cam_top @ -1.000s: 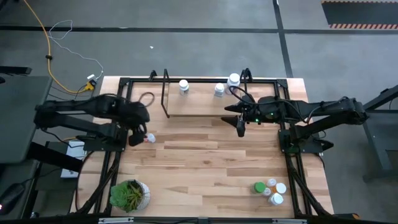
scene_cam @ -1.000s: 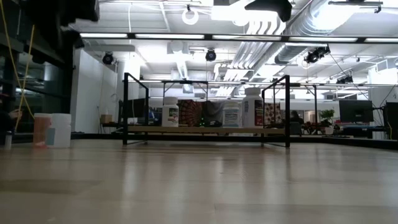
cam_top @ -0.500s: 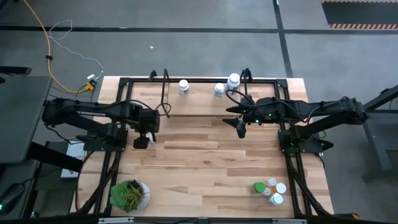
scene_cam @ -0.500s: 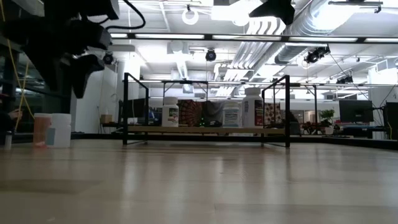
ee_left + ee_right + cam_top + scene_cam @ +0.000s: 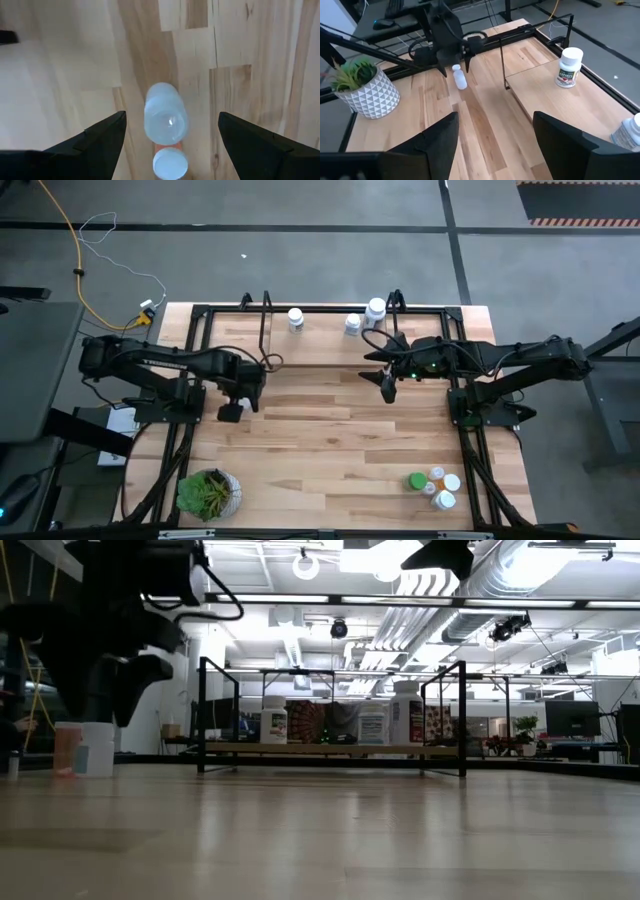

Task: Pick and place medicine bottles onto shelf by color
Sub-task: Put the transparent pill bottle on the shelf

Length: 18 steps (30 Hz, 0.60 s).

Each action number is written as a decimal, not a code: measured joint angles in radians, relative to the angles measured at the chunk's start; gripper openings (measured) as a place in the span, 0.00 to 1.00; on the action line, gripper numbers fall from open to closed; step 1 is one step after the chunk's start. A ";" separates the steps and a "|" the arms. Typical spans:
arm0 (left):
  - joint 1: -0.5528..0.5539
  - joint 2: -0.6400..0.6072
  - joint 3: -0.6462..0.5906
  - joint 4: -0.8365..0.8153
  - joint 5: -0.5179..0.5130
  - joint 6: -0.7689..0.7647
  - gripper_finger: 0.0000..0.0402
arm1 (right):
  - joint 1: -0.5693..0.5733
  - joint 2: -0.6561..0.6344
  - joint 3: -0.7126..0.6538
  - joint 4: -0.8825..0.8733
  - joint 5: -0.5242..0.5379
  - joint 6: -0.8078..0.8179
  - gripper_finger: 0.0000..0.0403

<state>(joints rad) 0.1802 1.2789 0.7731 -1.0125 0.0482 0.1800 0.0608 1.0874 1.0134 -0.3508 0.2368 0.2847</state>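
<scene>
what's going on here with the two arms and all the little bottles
The robot is sorting medicine bottles onto the shelf, where three white ones already stand. The left pincer hangs open over a white bottle on the table's left side, with an orange one right beside it; nothing is gripped yet. The right pincer waits open and empty at the shelf's front edge. More bottles sit clustered at the table's near right corner.

Table centre point(image 5: 330, 440) clear; shelf posts point(image 5: 266, 330) fence board edges

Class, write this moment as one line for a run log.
left gripper: open above white bottle | right gripper: open, empty, near shelf front
</scene>
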 joint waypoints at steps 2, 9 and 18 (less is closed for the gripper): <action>0.000 0.026 0.000 0.007 0.001 0.004 0.76 | 0.000 0.000 0.000 0.000 0.000 -0.006 0.61; -0.005 0.074 0.000 0.008 -0.008 -0.018 0.71 | -0.002 0.000 0.000 -0.006 0.000 -0.006 0.61; -0.025 0.077 0.000 0.008 -0.017 -0.020 0.51 | -0.002 0.000 0.000 -0.008 0.000 -0.006 0.61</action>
<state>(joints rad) 0.1549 1.3556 0.7731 -1.0042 0.0317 0.1600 0.0589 1.0874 1.0138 -0.3587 0.2371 0.2790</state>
